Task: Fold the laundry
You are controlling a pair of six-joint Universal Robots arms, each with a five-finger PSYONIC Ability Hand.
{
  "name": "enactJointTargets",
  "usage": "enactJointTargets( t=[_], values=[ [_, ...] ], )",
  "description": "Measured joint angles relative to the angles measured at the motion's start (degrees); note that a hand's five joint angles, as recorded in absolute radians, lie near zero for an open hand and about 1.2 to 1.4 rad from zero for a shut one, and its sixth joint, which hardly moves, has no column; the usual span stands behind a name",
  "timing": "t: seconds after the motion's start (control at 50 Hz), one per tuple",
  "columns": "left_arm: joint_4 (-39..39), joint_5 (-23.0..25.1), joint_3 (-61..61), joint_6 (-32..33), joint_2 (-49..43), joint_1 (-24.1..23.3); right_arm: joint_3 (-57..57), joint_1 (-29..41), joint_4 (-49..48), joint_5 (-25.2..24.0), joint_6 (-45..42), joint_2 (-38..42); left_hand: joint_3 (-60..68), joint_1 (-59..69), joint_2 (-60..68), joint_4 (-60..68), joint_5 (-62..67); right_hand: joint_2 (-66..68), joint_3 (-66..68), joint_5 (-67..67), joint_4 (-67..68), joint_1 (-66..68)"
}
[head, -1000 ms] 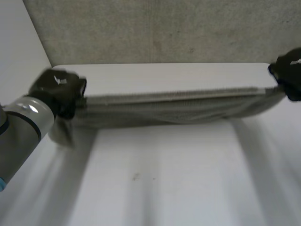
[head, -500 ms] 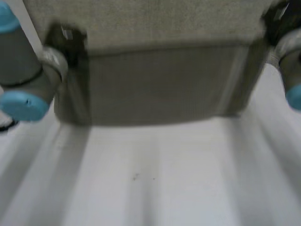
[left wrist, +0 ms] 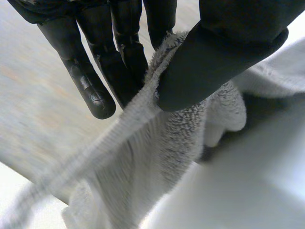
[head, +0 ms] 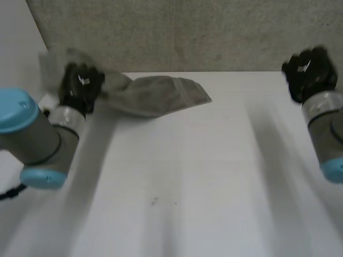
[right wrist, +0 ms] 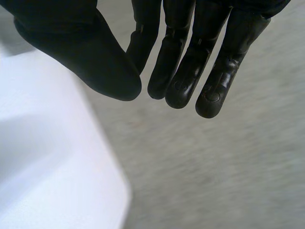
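Observation:
A grey terry towel [head: 155, 95] lies bunched at the far left of the white table [head: 187, 182], one end trailing toward the middle. My left hand [head: 80, 85] holds its other end well above the table's far left corner. In the left wrist view the thumb [left wrist: 228, 43] presses the towel's ribbed edge [left wrist: 157, 157] against straight fingers. My right hand [head: 308, 72] is raised over the table's far right corner, well away from the towel. In the right wrist view it [right wrist: 190, 57] holds nothing, with its thumb drawn in close to the straight fingers.
A grey carpeted floor [head: 187, 32] runs beyond the table's far edge. The table's rounded corner [right wrist: 95, 157] lies below my right hand. Both arms reach in from the sides, with bare table between them.
The towel was stretched between both hands and swung upward. It has now come out of my right hand and dropped toward the left, still pinched by the left hand.

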Motion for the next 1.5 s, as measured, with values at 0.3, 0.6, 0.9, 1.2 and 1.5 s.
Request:
enactJointTargets(
  t=[0.3,0.6,0.9,1.2,1.5],
  values=[
    [-11.44,0.13,-2.25,4.6,8.69,-1.43,2.47,1.19,4.68,-0.72,17.64,2.89,0.0,0.0,0.0,0.0,0.0,-53.25,-54.59,-53.76,-53.9,-42.17],
    [-29.55,-1.68,15.93,4.4,20.37,-11.33,-7.22,10.77,13.77,-12.56,54.74,9.47,0.0,0.0,0.0,0.0,0.0,-54.76,-55.71,-54.25,-54.86,-43.76],
    [-30.22,-8.6,23.5,4.16,20.86,-18.33,-17.28,22.3,11.72,-5.91,61.33,26.39,0.0,0.0,0.0,0.0,0.0,-33.16,-35.11,-35.13,-35.11,-24.41],
    [-30.21,-11.0,12.56,4.02,21.18,-9.31,-6.24,6.67,-1.43,2.16,30.25,5.14,0.0,0.0,0.0,0.0,0.0,-0.15,-0.35,-1.53,-0.21,0.48],
    [-30.21,-10.04,11.12,2.6,21.19,-6.81,0.01,6.77,18.14,-11.92,32.37,0.8,0.0,0.0,0.0,0.0,0.0,-44.87,-45.89,-45.99,-46.71,-36.02]
  ],
)
